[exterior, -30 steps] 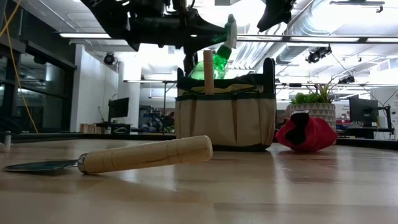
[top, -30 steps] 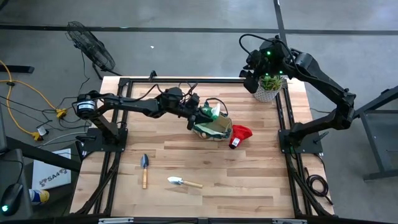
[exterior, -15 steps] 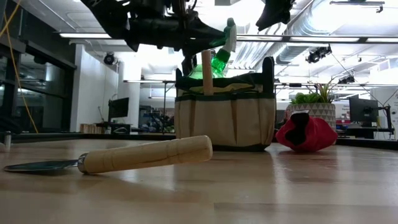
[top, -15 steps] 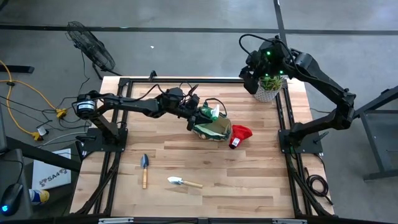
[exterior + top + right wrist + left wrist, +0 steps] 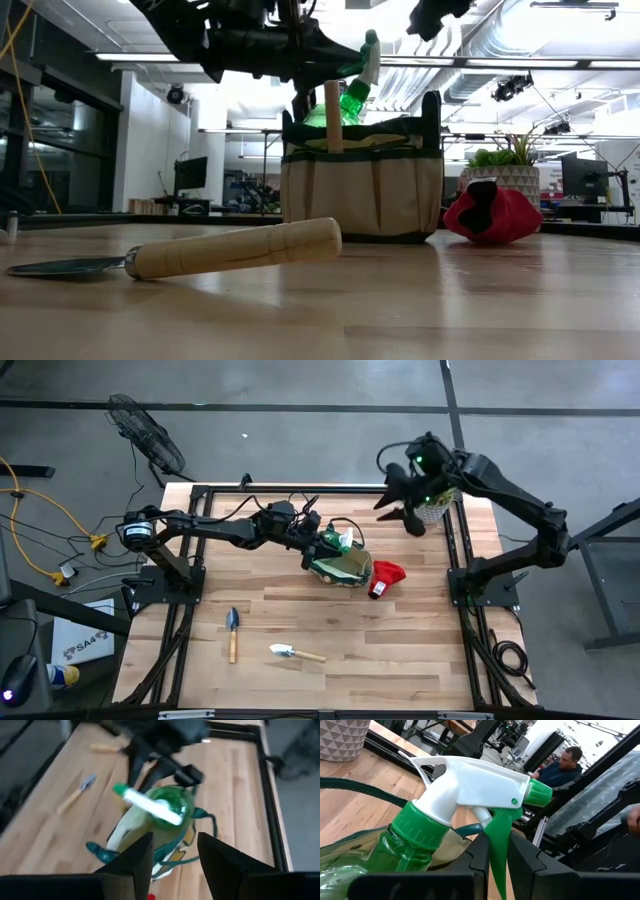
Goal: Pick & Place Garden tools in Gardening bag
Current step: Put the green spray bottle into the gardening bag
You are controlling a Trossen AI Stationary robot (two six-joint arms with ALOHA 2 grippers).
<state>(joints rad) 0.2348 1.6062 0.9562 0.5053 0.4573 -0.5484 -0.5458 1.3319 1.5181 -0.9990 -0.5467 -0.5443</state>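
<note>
Right gripper swung inward, fingers apart; left gripper clamps spray bottle over wooden table.

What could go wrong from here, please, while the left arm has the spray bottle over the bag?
1. The left gripper pinches only the thin trigger of the green spray bottle, which hangs tilted over the gardening bag; it might slip or swing.
2. A wooden handle already stands in the bag, so the bottle could catch on it.
3. The bag is soft and light; pushing down could tip or shove it toward the red item.
</note>
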